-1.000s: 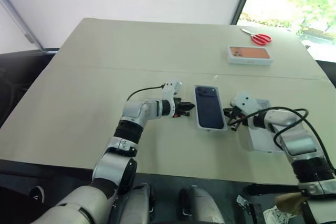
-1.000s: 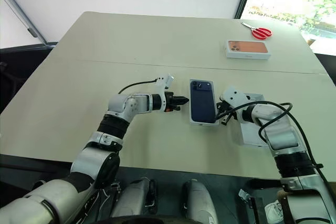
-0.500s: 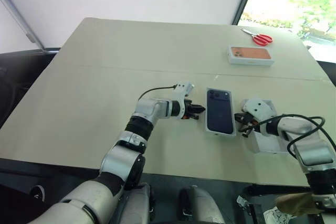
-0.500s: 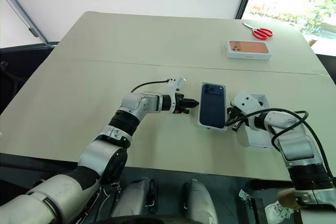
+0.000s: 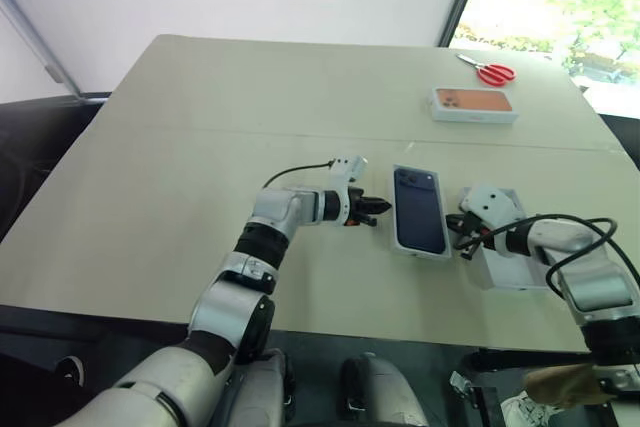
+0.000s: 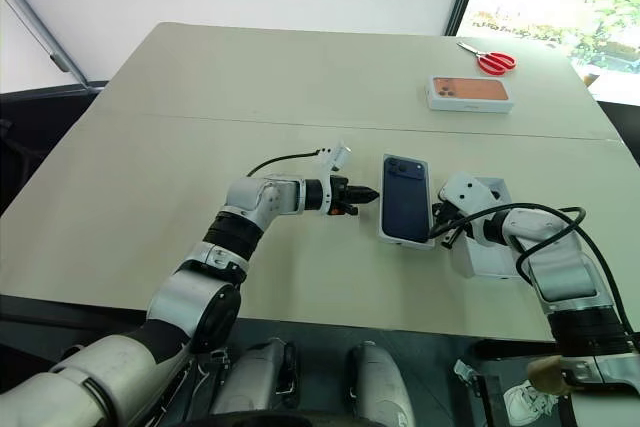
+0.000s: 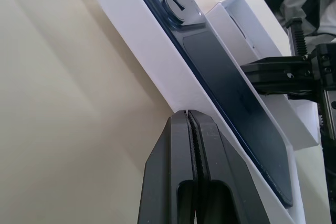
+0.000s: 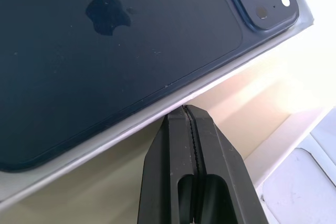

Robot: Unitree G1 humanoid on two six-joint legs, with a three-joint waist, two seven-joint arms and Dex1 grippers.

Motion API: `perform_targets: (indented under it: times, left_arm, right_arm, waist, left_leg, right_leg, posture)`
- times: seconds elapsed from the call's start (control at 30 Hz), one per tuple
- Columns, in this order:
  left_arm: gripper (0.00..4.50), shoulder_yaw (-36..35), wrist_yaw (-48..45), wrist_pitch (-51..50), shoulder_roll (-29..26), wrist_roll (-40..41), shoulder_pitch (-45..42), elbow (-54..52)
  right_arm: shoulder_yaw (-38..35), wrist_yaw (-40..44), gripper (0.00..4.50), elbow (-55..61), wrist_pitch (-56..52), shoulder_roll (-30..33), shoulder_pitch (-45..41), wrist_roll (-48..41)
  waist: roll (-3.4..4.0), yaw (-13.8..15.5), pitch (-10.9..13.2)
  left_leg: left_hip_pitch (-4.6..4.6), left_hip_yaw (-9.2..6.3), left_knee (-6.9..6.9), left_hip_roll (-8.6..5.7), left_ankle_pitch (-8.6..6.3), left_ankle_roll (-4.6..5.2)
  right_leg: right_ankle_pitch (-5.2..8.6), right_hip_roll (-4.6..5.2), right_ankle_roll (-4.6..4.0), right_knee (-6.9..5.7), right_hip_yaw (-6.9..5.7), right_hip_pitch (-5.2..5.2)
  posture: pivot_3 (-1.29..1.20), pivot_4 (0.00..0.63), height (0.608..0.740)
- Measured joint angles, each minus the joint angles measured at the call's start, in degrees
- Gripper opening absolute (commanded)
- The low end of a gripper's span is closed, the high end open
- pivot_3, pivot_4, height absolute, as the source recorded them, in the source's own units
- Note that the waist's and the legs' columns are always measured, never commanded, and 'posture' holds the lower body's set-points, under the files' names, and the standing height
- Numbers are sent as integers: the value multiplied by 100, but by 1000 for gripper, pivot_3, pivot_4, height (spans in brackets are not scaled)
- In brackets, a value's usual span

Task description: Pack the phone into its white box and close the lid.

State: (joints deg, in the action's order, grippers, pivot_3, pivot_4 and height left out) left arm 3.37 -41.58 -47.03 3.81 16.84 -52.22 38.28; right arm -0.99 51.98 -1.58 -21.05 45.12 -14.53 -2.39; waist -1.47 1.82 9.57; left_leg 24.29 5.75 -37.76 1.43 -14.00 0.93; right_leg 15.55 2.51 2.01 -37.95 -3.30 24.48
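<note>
Head views | lid (image 5: pixel 420 210) apparently unmoved since half-second ago | both grippers' jaws closed, empty

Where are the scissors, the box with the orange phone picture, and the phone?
scissors (image 5: pixel 491 71), left eye view, red handles.
box with the orange phone picture (image 5: pixel 476 103), left eye view, printed top.
phone (image 5: pixel 420 210), left eye view, dark back.

Lid (image 8: pixel 105 51) top glossy, likely card; table (image 5: pixel 150 197) matt beige.

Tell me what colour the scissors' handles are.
Red; the scissors show best in the right eye view.
</note>
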Motion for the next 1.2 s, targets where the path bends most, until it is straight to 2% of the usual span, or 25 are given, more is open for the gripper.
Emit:
perform_targets:
  times: [0.43, 0.63, 0.77, 0.87, 1.0, 1.1, 1.2]
  left_arm:
    - [92, 34, -158, 5, -500, 4, 158, -388]
    - [92, -57, -190, -154, -971, 116, 392, -1200]
    - [92, -280, -198, -79, -1481, 238, 666, -1867]
    - [869, -552, -444, -121, -1989, 507, 904, -2297]
    - [2901, -730, -785, 97, -2557, 715, 1146, -2714]
    - [4416, -769, -1032, 520, -2912, 728, 1468, -2824]
    - [4465, -771, -1170, 917, -3079, 740, 1760, -3048]
  right_arm:
    - [234, 188, 0, -92, 106, 51, -298, -4]
    - [227, 257, 0, -87, 40, 175, -731, -49]
    - [222, 301, 0, -82, -20, 272, -959, -115]
    - [170, 234, 813, -40, -838, 148, -1143, -391]
    - [227, 313, 2906, 116, -1691, 313, -1309, -576]
    - [227, 492, 4469, 7, -2599, 694, -1848, -774]
    - [168, 479, 4491, 44, -3429, 807, -2192, -978]
  waist:
    - [1, -151, 0]
    - [3, -174, 0]
    - [4, -166, 0]
    - [5, -178, 1]
    - [13, -140, 3]
    - [20, -137, 7]
    - [20, -132, 7]
  left_leg:
    - [-1, 0, -7, 3, 0, -1]
    - [-2, 0, -8, 5, 1, -2]
    - [-2, 0, -11, 6, 1, -3]
    - [-2, 0, -12, 10, 3, -5]
    - [-1, 0, -14, 4, 2, -5]
    - [0, 0, -16, 4, -1, -1]
    - [0, -4, -12, 7, -4, -2]
  right_leg:
    - [0, -1, 0, -9, 0, 0]
    - [0, -1, 0, -13, 0, 1]
    - [-1, -1, -1, -14, 1, 0]
    - [-1, 0, -3, -16, 1, 0]
    - [-1, 11, -4, -15, 1, 0]
    - [0, 16, -11, -12, 2, 1]
    - [9, 17, -28, -7, 2, 2]
  posture:
    - [0, 150, 740]
    - [0, 150, 740]
    - [0, 150, 740]
    - [0, 150, 740]
    - [0, 150, 740]
    - [0, 150, 740]
    - [0, 150, 740]
